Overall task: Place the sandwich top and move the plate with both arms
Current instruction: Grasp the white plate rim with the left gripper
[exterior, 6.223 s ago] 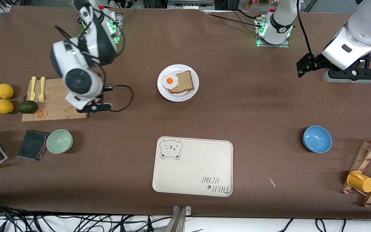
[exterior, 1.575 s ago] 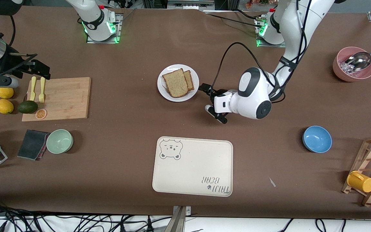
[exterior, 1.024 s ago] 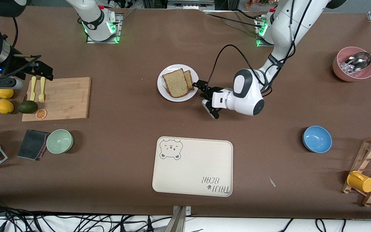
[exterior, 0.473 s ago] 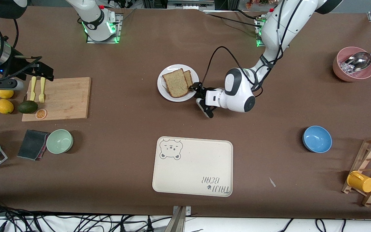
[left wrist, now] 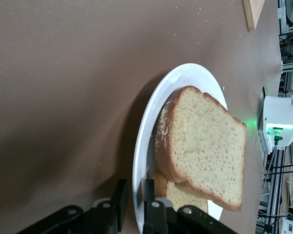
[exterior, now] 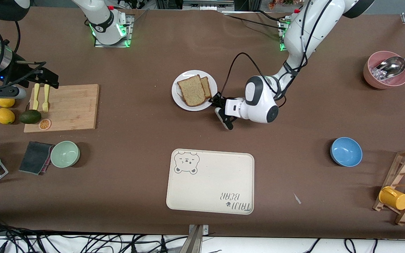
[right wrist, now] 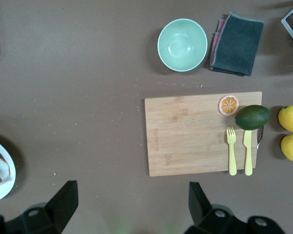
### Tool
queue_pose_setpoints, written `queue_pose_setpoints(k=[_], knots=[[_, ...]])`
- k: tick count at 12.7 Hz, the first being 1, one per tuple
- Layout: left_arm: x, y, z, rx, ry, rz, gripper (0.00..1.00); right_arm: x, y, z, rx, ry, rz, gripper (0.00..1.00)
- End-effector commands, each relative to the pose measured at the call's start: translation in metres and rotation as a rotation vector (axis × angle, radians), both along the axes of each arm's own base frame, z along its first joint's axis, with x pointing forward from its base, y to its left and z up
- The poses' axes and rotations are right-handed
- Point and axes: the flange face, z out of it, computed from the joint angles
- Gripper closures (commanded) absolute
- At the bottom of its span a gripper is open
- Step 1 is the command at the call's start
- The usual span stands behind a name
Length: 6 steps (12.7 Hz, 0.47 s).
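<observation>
The white plate [exterior: 188,105] sits mid-table. The sandwich top [exterior: 191,90] lies on it, askew over a second bread slice [exterior: 207,86]; the fried egg is hidden. My left gripper [exterior: 217,102] is at the plate's rim on the side toward the left arm's end. In the left wrist view its fingers [left wrist: 119,200] are still part open at the plate rim [left wrist: 139,165], one above and one below, close to the sandwich top [left wrist: 205,146]. My right gripper [exterior: 49,78] is open and empty, raised over the cutting board's edge; the right wrist view shows it [right wrist: 132,204] spread wide.
A wooden cutting board [exterior: 65,105] holds a fork, a knife, an avocado and an orange slice; lemons lie beside it. A green bowl [exterior: 65,154] and a dark cloth are nearer the camera. The bear-printed tray [exterior: 209,182], a blue bowl [exterior: 346,151], a pink bowl [exterior: 385,75] and a mug rack also stand here.
The sandwich top now covers the egg and the right arm has pulled back to its end. The left arm came in to the plate's rim and has barely moved in the last half second.
</observation>
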Motion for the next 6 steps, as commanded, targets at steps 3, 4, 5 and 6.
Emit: queue_pose_setpoints(k=[3,4,5,6], knots=[[-0.005,-0.008,0.001,-0.034,-0.006,0.015,0.82,0.003,-0.002,0.004,-0.004,-0.002,0.006,0.0],[-0.007,-0.011,0.001,-0.037,-0.004,0.02,0.83,0.003,-0.003,0.004,-0.004,-0.002,0.004,0.0],[-0.01,-0.015,0.0,-0.04,-0.002,0.021,0.83,0.003,-0.002,0.004,-0.004,-0.002,0.006,0.0],[-0.01,-0.016,-0.002,-0.04,0.0,0.021,0.83,0.003,-0.003,0.004,-0.004,-0.002,0.004,0.0]])
